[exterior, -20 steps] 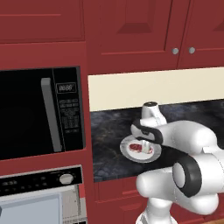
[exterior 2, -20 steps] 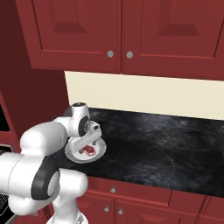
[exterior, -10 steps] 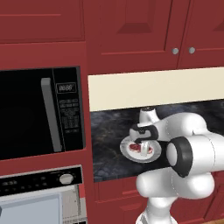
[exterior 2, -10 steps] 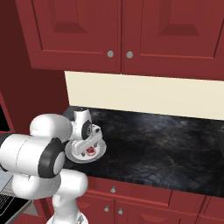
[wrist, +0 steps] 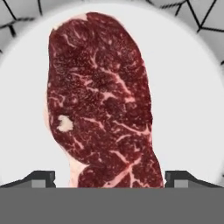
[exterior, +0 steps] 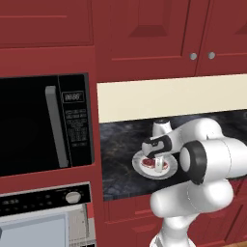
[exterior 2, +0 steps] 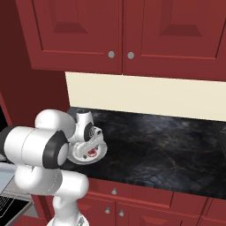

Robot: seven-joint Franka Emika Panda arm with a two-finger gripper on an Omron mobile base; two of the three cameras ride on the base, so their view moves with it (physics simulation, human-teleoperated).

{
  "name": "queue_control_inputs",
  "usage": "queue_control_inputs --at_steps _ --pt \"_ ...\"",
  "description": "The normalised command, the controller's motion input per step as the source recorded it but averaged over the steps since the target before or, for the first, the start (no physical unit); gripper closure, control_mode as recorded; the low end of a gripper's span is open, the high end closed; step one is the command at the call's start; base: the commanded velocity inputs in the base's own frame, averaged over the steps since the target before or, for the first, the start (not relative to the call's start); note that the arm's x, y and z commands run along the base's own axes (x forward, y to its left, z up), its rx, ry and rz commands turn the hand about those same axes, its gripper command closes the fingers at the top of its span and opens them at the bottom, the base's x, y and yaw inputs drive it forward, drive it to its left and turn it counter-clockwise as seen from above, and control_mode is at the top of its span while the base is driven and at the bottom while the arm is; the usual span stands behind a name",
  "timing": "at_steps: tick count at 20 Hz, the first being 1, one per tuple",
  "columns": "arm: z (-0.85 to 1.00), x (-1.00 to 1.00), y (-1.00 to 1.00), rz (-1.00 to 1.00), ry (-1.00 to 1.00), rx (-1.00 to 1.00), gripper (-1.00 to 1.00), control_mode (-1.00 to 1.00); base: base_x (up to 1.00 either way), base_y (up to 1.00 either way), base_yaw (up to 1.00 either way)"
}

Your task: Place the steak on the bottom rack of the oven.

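The steak (wrist: 103,100), dark red with pale marbling, lies flat on a round white plate (wrist: 188,109) on the black counter. My gripper (wrist: 110,178) is open and low over the plate, one fingertip (wrist: 43,177) left of the steak's near end and the other on its right. Nothing is held. From the base, the gripper (exterior: 158,162) hangs over the plate (exterior: 140,170), with some of the steak (exterior: 147,163) showing beside it. The steak (exterior 2: 91,153) shows under the hand in the right base view. The oven (exterior: 29,206), with its silver knob (exterior: 72,197), sits low on the left.
A black microwave (exterior: 43,123) with a vertical grey handle is set in the red cabinet column above the oven. The dark marbled counter (exterior 2: 154,145) stretches to the right under red wall cabinets. A grey wire rack (exterior 2: 9,196) shows at the lower left edge.
The hand has come down closer to the plate, and the arm's elbow has swung forward. The steak and the plate have stayed in place.
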Motion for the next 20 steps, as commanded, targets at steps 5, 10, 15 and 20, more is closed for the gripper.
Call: queue_control_inputs --at_steps 5,10,15,20 --pt "-0.25 0.00 0.00 0.01 0.00 0.01 1.00 -1.00 0.00 0.00 0.00" --pt "-0.11 0.00 0.00 0.00 -0.02 0.00 1.00 -1.00 0.00 0.00 0.00" --pt "0.00 0.00 0.00 0.00 -0.06 0.00 1.00 -1.00 0.00 0.00 0.00" --pt "0.05 -0.04 0.01 -0.03 -0.05 0.00 1.00 -1.00 0.00 0.00 0.00"
